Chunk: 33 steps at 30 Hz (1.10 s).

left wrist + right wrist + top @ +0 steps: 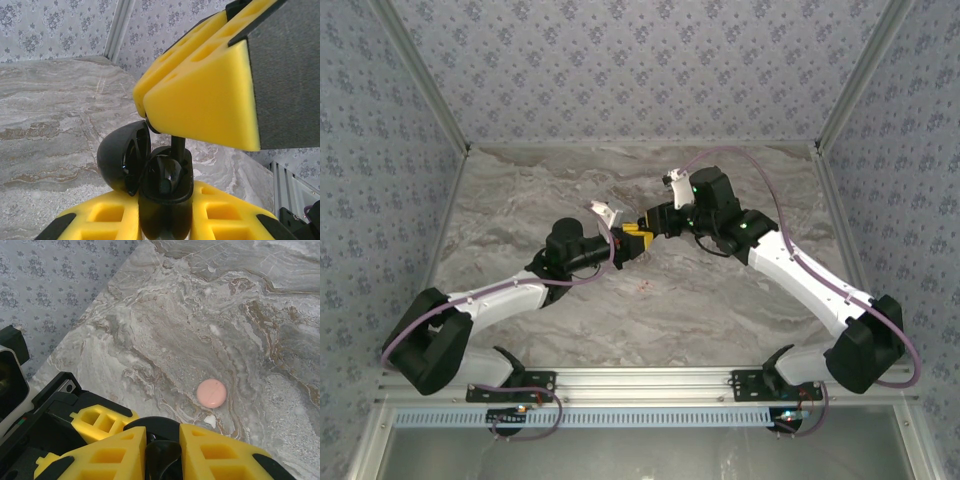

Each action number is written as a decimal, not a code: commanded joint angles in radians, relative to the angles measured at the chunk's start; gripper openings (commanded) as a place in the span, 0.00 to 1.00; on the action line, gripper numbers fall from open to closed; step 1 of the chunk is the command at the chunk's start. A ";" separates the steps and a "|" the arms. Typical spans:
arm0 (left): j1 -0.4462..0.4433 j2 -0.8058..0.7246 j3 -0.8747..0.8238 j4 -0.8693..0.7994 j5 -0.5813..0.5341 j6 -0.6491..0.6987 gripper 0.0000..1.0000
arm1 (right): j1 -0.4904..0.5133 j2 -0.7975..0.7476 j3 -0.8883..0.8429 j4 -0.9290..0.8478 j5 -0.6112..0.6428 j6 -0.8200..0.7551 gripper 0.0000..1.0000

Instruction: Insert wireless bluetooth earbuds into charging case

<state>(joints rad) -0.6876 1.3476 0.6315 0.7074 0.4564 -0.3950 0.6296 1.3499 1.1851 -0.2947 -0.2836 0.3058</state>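
Note:
A black charging case point(165, 205) stands upright between the yellow fingers of my left gripper point(165, 212), which is shut on it. Its lid point(120, 157) is swung open to the left. One black earbud point(172, 172) has its stem pointing down into the case's cavity, with the body up. My right gripper point(146, 107) comes from above and pinches that body. In the right wrist view the earbud point(163, 456) sits between the right gripper's point(163, 447) fingers. Both grippers point(632, 238) meet mid-table. A second earbud is hidden.
A small salmon-pink disc point(211, 393) lies flat on the marble table point(200, 315), past the right fingers, with a white fleck point(210, 420) beside it. It is a faint pink spot point(645, 287) in the top view. Patterned walls enclose the table.

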 commanded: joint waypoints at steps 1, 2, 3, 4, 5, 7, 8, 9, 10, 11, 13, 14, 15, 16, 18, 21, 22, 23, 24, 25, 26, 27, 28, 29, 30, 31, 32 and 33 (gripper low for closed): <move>-0.006 -0.027 0.035 0.018 -0.012 -0.011 0.21 | 0.010 0.006 0.031 0.003 0.010 -0.016 0.24; -0.007 -0.028 0.034 0.018 -0.020 -0.013 0.21 | 0.011 0.006 0.033 0.001 0.010 -0.018 0.25; -0.006 -0.028 0.032 0.018 -0.026 -0.012 0.21 | 0.012 0.006 0.033 -0.002 0.010 -0.018 0.25; -0.007 -0.028 0.032 0.018 -0.031 -0.012 0.21 | 0.012 0.006 0.033 -0.003 0.011 -0.019 0.25; -0.007 -0.027 0.032 0.019 -0.034 -0.013 0.21 | 0.014 0.006 0.033 -0.005 0.011 -0.021 0.25; -0.007 -0.027 0.031 0.021 -0.039 -0.015 0.21 | 0.016 0.007 0.032 -0.010 0.018 -0.023 0.25; -0.007 -0.027 0.030 0.023 -0.042 -0.016 0.21 | 0.015 0.006 0.031 -0.013 0.020 -0.024 0.25; -0.007 -0.027 0.029 0.024 -0.044 -0.018 0.22 | 0.017 0.006 0.030 -0.014 0.022 -0.024 0.25; -0.007 -0.027 0.030 0.026 -0.045 -0.019 0.21 | 0.017 0.006 0.029 -0.015 0.024 -0.025 0.25; -0.006 -0.027 0.030 0.026 -0.046 -0.019 0.21 | 0.019 0.007 0.028 -0.017 0.028 -0.026 0.25; -0.007 -0.027 0.031 0.027 -0.045 -0.019 0.22 | 0.020 0.008 0.027 -0.018 0.032 -0.027 0.26; -0.006 -0.027 0.031 0.027 -0.045 -0.019 0.21 | 0.019 0.008 0.027 -0.018 0.033 -0.029 0.26; -0.006 -0.027 0.031 0.027 -0.045 -0.019 0.21 | 0.020 0.009 0.027 -0.019 0.035 -0.029 0.26; -0.007 -0.028 0.030 0.028 -0.045 -0.019 0.21 | 0.021 0.011 0.026 -0.021 0.036 -0.030 0.26; -0.006 -0.028 0.031 0.027 -0.044 -0.019 0.21 | 0.021 0.012 0.028 -0.026 0.041 -0.030 0.27; -0.006 -0.030 0.030 0.026 -0.044 -0.018 0.21 | 0.022 0.014 0.028 -0.029 0.047 -0.031 0.26; -0.007 -0.028 0.031 0.026 -0.043 -0.018 0.21 | 0.023 0.014 0.028 -0.029 0.047 -0.031 0.26; -0.006 -0.028 0.030 0.026 -0.042 -0.018 0.21 | 0.023 0.014 0.029 -0.030 0.047 -0.031 0.26; -0.006 -0.030 0.030 0.026 -0.042 -0.019 0.21 | 0.022 0.014 0.028 -0.030 0.047 -0.031 0.26; -0.007 -0.030 0.030 0.027 -0.042 -0.018 0.21 | 0.023 0.013 0.028 -0.030 0.047 -0.031 0.27; -0.006 -0.030 0.030 0.025 -0.044 -0.016 0.21 | 0.023 0.013 0.030 -0.030 0.048 -0.031 0.26; -0.006 -0.030 0.031 0.024 -0.044 -0.015 0.21 | 0.024 0.012 0.031 -0.032 0.047 -0.033 0.27; -0.006 -0.030 0.030 0.023 -0.044 -0.015 0.21 | 0.024 0.011 0.033 -0.033 0.046 -0.033 0.26; -0.006 -0.030 0.030 0.022 -0.043 -0.014 0.21 | 0.024 0.012 0.033 -0.034 0.047 -0.033 0.27; -0.006 -0.030 0.031 0.017 -0.045 -0.012 0.21 | 0.025 0.012 0.034 -0.037 0.046 -0.033 0.27; -0.007 -0.030 0.031 0.013 -0.048 -0.011 0.21 | 0.026 0.012 0.036 -0.038 0.046 -0.035 0.27; -0.006 -0.030 0.030 0.008 -0.051 -0.009 0.22 | 0.026 0.011 0.036 -0.040 0.049 -0.036 0.28; -0.006 -0.031 0.031 0.005 -0.052 -0.006 0.22 | 0.027 0.009 0.036 -0.041 0.054 -0.036 0.30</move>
<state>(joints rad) -0.6895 1.3460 0.6315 0.7067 0.4168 -0.4095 0.6453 1.3560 1.1851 -0.3180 -0.2485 0.2905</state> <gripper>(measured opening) 0.219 0.288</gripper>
